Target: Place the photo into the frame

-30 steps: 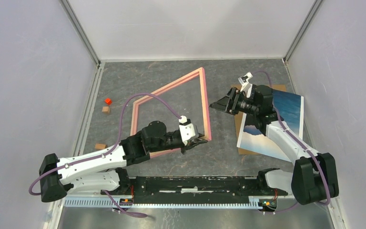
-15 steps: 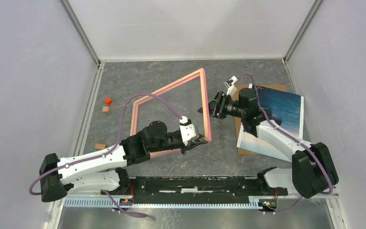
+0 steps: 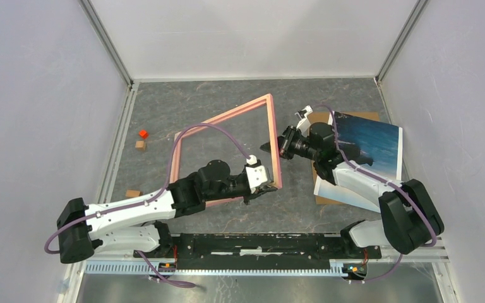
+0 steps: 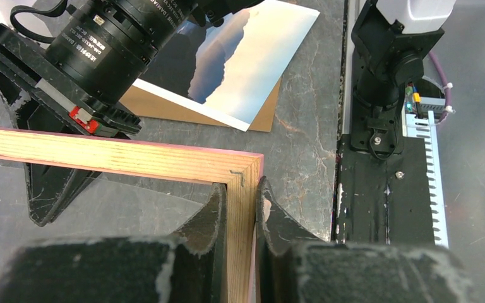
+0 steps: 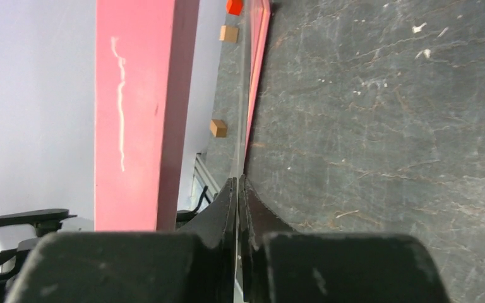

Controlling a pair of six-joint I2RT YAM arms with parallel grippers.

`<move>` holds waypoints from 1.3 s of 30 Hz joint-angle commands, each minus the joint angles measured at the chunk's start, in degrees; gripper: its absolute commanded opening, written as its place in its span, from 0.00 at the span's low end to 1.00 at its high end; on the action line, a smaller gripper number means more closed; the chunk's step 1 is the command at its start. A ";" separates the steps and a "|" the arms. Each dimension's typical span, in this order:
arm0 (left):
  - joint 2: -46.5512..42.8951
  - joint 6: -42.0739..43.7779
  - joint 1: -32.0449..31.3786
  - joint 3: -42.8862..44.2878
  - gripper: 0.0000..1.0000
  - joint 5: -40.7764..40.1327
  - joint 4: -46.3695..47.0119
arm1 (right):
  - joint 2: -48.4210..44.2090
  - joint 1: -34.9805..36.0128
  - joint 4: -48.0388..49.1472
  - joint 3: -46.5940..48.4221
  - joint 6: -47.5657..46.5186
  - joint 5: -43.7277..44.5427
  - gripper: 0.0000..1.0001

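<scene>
The salmon-pink frame [image 3: 227, 117] stands tilted off the table. My left gripper [image 3: 266, 184] is shut on the frame's near right corner; in the left wrist view the wooden rail [image 4: 101, 154] sits clamped between the fingers of the left gripper [image 4: 242, 196]. My right gripper [image 3: 270, 146] is at the frame's right rail, its jaws shut on the edge of a thin clear pane [image 5: 245, 95] next to the pink rail [image 5: 142, 95]; in its own view the right gripper [image 5: 237, 183] shows almost no gap. The photo [image 3: 372, 142] lies at the right, partly under the right arm.
A brown backing board [image 3: 316, 165] lies under the photo [image 4: 252, 57]. A red cube [image 3: 143, 133] and two tan blocks [image 3: 140, 145] [image 3: 133, 193] sit at the left by the wall. The right arm's black gripper reaches in under the frame rail.
My right gripper moved left from the gap between the photo and the frame to the frame's right rail and shut. My left arm shifted slightly right, still holding the frame's corner.
</scene>
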 commanded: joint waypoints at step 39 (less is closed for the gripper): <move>21.29 8.16 0.02 0.18 0.02 -9.67 12.92 | -9.69 -38.51 -37.13 9.27 -43.45 0.56 0.00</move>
